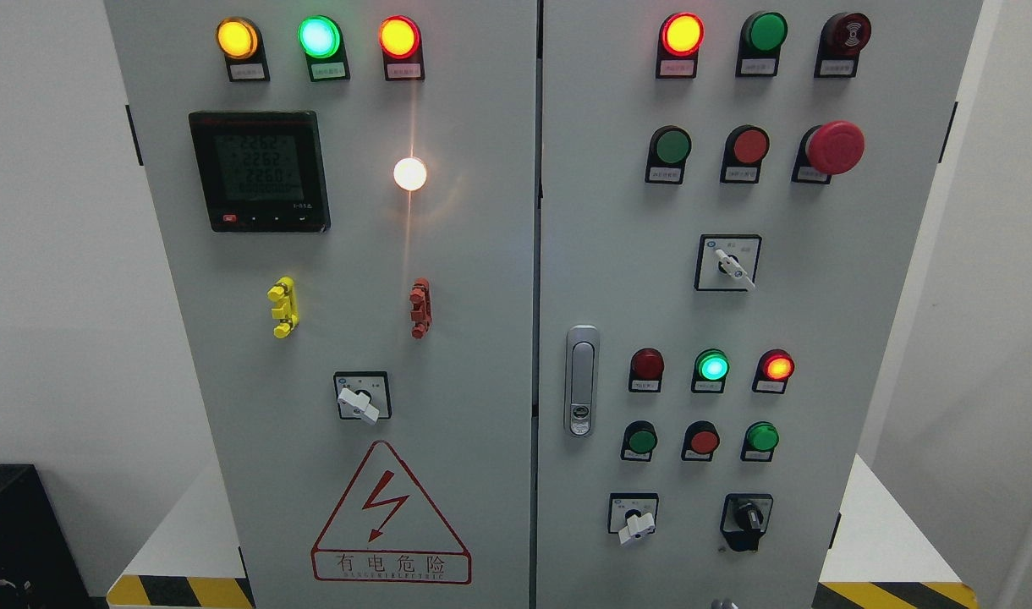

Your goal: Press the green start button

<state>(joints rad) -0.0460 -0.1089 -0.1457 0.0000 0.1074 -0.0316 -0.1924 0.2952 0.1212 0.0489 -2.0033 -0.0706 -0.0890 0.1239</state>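
A grey electrical cabinet with two doors fills the head view. On the right door (820,321) an unlit green push button (673,145) sits in the upper row, left of a red button (749,145) and a red mushroom stop (835,147). Two more green buttons (641,441) (762,437) flank a red button (703,441) in the lower row. Above them a green lamp (712,366) glows. Neither hand shows; only a small grey tip (721,603) pokes up at the bottom edge, and I cannot tell what it is.
The left door carries a digital meter (258,171), lit yellow, green and red lamps, a white lamp (409,173), a selector switch (361,397) and a shock warning sign (389,516). A door handle (580,381) and three rotary switches sit on the right door. Hazard-striped floor edges flank the cabinet.
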